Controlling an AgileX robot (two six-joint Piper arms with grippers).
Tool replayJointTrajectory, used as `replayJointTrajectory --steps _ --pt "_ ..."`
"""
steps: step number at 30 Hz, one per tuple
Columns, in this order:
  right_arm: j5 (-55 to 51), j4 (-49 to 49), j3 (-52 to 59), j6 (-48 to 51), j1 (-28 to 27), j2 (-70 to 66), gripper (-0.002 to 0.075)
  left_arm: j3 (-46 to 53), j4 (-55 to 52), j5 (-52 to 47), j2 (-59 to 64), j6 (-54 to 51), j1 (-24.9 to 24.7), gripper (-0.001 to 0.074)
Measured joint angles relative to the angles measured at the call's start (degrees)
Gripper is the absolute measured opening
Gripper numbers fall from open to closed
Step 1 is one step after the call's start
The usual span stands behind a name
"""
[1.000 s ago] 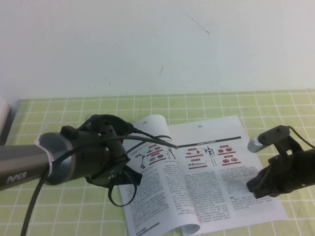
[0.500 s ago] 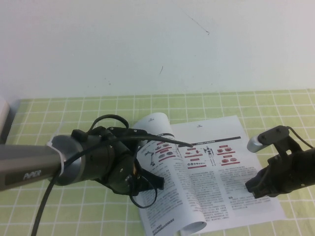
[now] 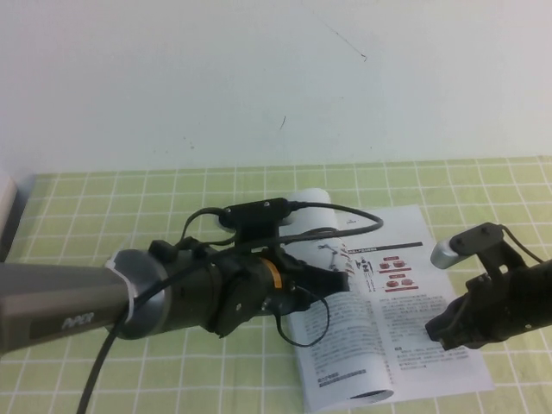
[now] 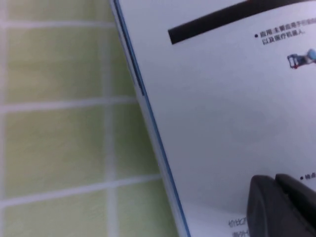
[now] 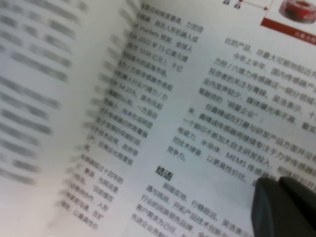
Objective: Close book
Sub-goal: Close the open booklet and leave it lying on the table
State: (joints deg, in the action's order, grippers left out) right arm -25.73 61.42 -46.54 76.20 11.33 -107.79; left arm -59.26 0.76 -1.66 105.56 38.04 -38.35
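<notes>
The left gripper (image 3: 332, 280), tips together and clamping nothing, lies against a curled leaf (image 3: 341, 354) standing over the spine. The right gripper (image 3: 442, 332), likewise closed and empty, rests on the right-hand page near its near-right corner. The one thin white printed paper booklet (image 3: 414, 293) lies open at centre-right on the green checked cloth (image 3: 129, 207), so closing is midway; I judge the left of the two arms must push the leaf rightward once the right gripper clears.
</notes>
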Motion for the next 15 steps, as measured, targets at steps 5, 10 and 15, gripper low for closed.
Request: replayJointTrajectory --steps 5,10,15 --pt "-0.89 0.14 0.0 0.0 0.0 0.0 -0.0003 0.0 -1.24 6.88 2.05 0.0 -2.84 -0.0004" --pt "-0.58 -0.58 0.1 0.0 0.12 1.33 -0.0003 0.03 -5.65 8.73 2.88 0.0 -3.75 -0.0004" --pt "1.55 -5.21 1.34 -0.19 0.2 6.37 -0.0003 0.25 -12.28 8.85 -1.3 0.12 -3.97 -0.0002"
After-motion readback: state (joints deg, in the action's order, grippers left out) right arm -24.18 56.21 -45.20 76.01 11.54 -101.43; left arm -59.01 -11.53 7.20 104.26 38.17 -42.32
